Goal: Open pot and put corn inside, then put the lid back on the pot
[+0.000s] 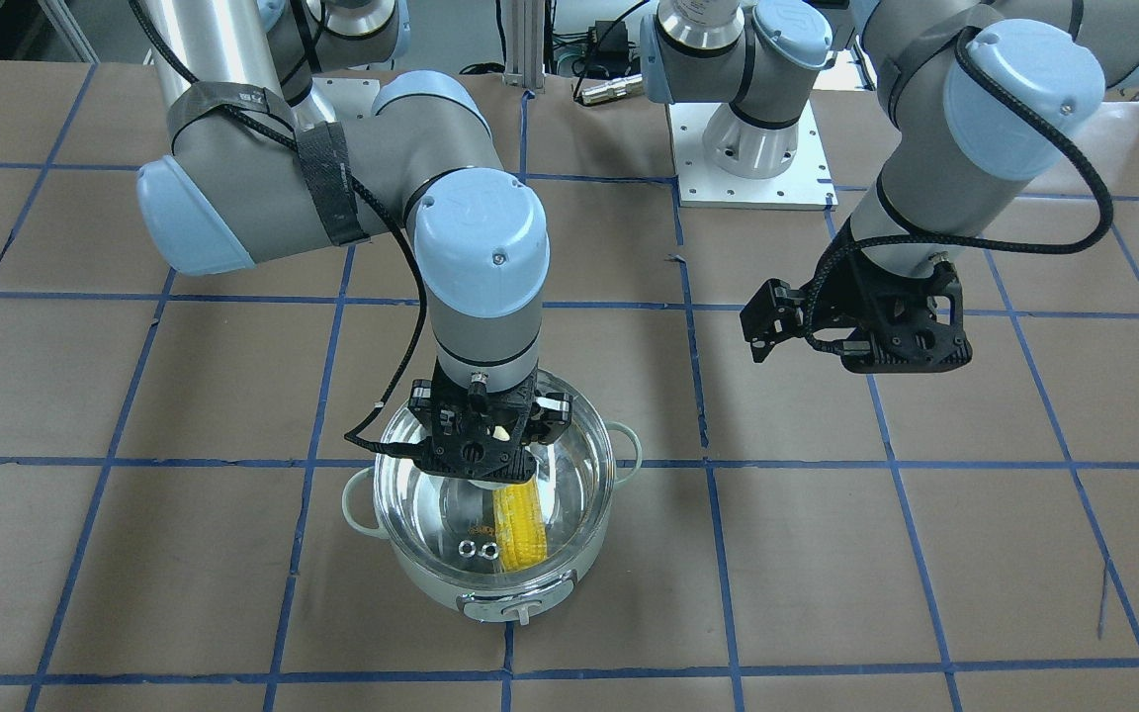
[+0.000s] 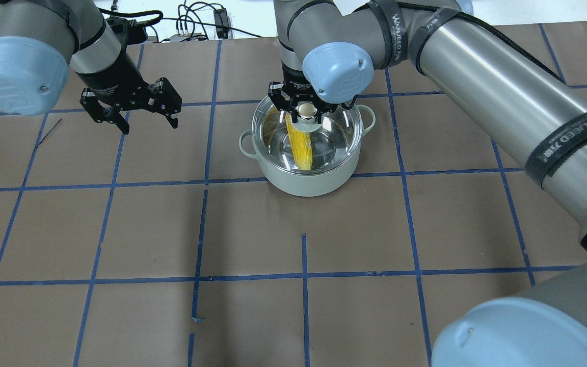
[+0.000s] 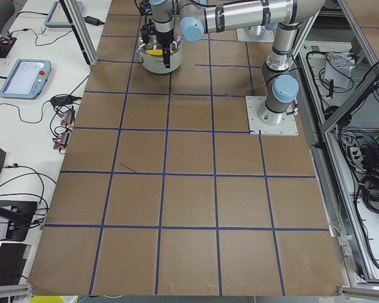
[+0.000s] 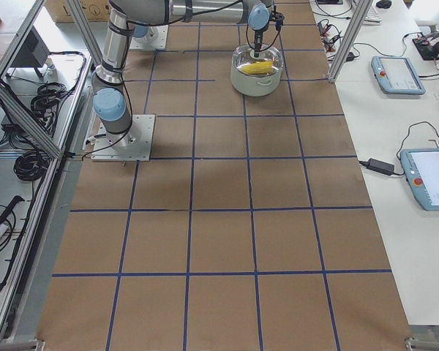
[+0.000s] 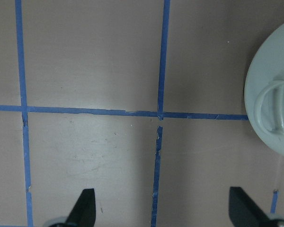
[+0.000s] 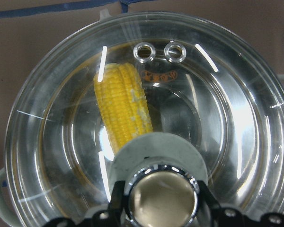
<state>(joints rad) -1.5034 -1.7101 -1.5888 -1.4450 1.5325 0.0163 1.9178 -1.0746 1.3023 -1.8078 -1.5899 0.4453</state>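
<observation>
right gripper (image 6: 162, 204) jaws pinch the knob of the lid (image 6: 217, 94), which looks seated on the pot (image 2: 309, 183) near the far edge of the counter (image 2: 120, 229), corn (image 6: 125, 109) lying inside. left gripper (image 2: 148, 125) hovers wide open, empty. only the release seems left.

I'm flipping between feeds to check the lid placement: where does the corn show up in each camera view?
Front-facing: corn low centre, under the glass lid.
Overhead: upper centre, inside the pot.
Left side: tiny yellow patch near the top edge.
Right side: top, right of centre.
Left wrist: not in it; only the pot's edge at right.
Right wrist: centre-left, under the lid.
Shared landmark: the pale green pot.
</observation>
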